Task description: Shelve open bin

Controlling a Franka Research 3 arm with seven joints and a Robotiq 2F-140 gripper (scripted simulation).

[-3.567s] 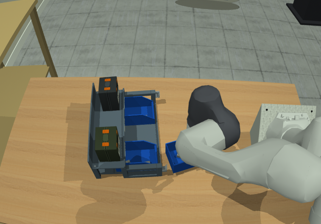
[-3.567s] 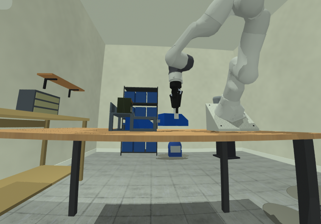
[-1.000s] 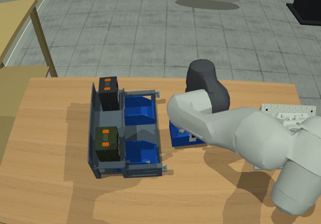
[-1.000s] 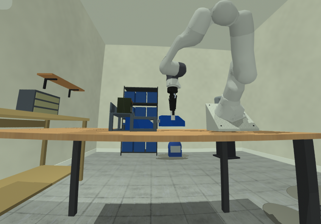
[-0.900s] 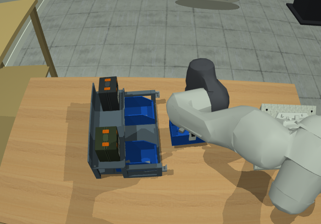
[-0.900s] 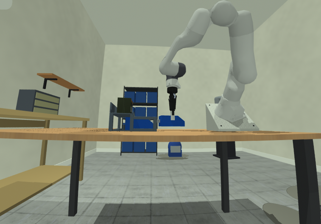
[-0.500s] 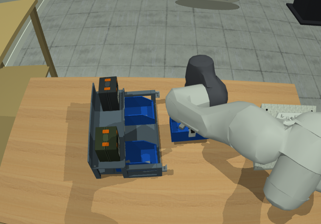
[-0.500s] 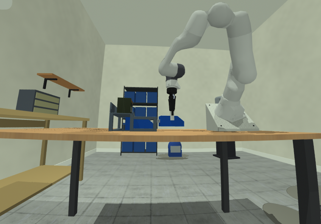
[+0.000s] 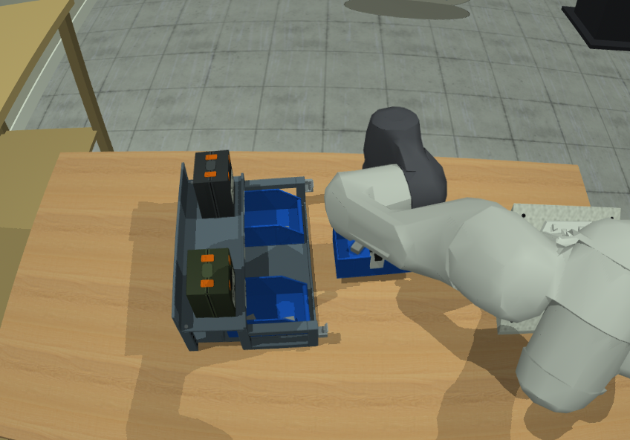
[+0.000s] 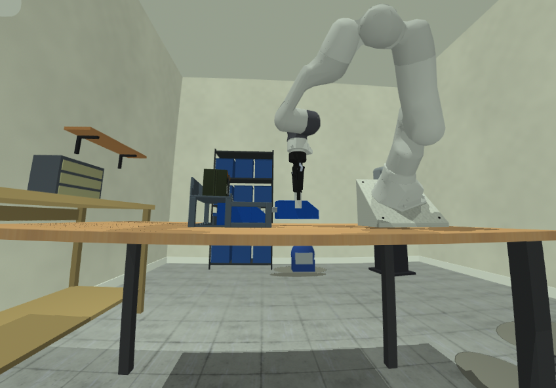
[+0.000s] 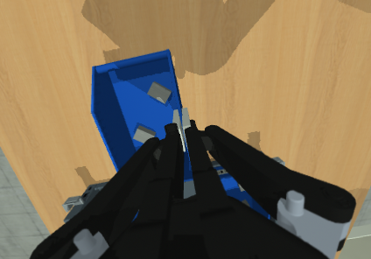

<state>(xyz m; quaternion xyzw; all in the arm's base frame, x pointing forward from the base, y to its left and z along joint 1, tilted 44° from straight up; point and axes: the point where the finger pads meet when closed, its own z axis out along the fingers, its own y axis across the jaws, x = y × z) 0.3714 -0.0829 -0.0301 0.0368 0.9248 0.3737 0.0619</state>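
The blue open bin (image 9: 351,268) (image 10: 284,211) (image 11: 131,101) hangs above the table, looking about level, sloped open front towards the robot base. Grey parts (image 11: 159,93) lie in it. My gripper (image 10: 297,200) (image 11: 182,117) points down, shut on one long side wall of the bin. The arm hides much of the bin in the top view. The grey shelf (image 9: 290,258) (image 10: 249,223) stands beyond the bin's rear end. Its free place lies between two blue bins (image 9: 272,214) (image 9: 277,297), which look level, open fronts out. The held bin is outside the front lip (image 9: 310,267), roughly opposite that place.
A black case (image 9: 213,196) and an olive case (image 9: 207,293) (image 10: 214,181) stand on the shelf's upper board, over the rear of the row. Small brackets (image 9: 309,186) (image 9: 322,330) stick out at the shelf's front corners. The robot's base plate (image 10: 366,202) is on the side of the bin away from the shelf.
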